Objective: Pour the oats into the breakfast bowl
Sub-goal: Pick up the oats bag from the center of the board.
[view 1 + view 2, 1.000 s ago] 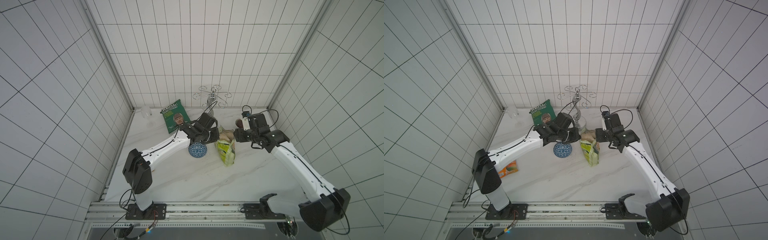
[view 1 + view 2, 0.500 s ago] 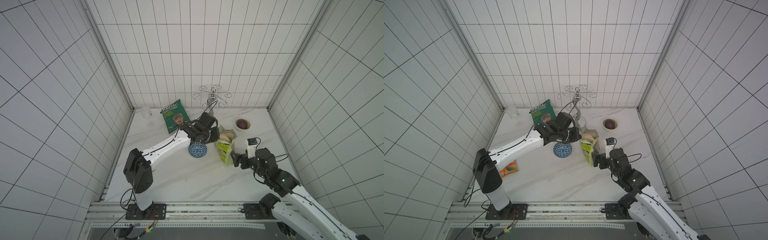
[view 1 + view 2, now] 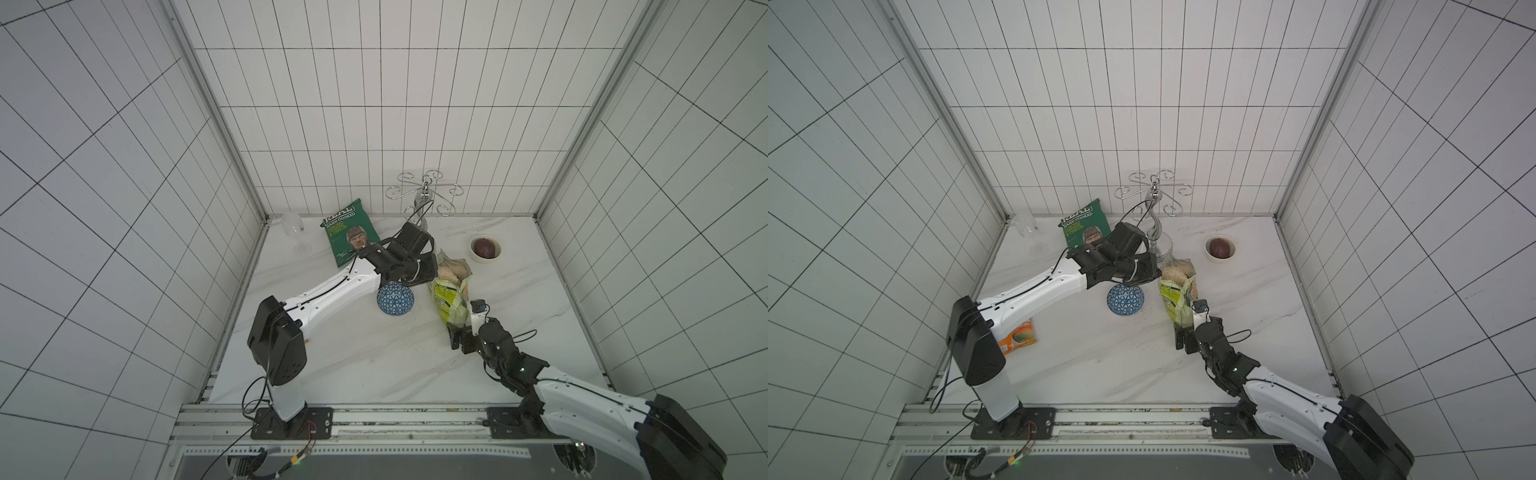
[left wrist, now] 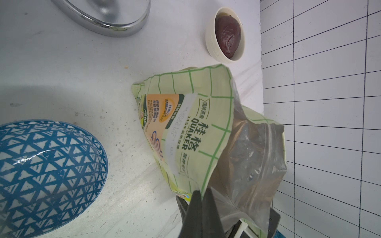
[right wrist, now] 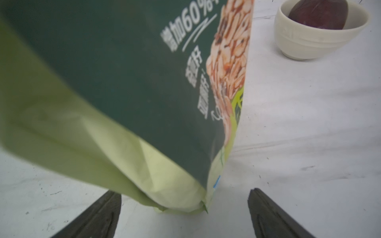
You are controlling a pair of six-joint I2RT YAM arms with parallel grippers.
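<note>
Inside the spread right tool stands the oats pouch.

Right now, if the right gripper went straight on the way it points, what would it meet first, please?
The lower end of the oat pouch. In the right wrist view it stands just ahead, in line with the gap between the open jaws of the right gripper. How near it is, the picture does not settle.

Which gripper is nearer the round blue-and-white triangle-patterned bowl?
Left. The left gripper, pinching the lime-green plastic oat pouch's top, hangs beside the bowl; the right gripper stands open at the pouch's base, farther off.
</note>
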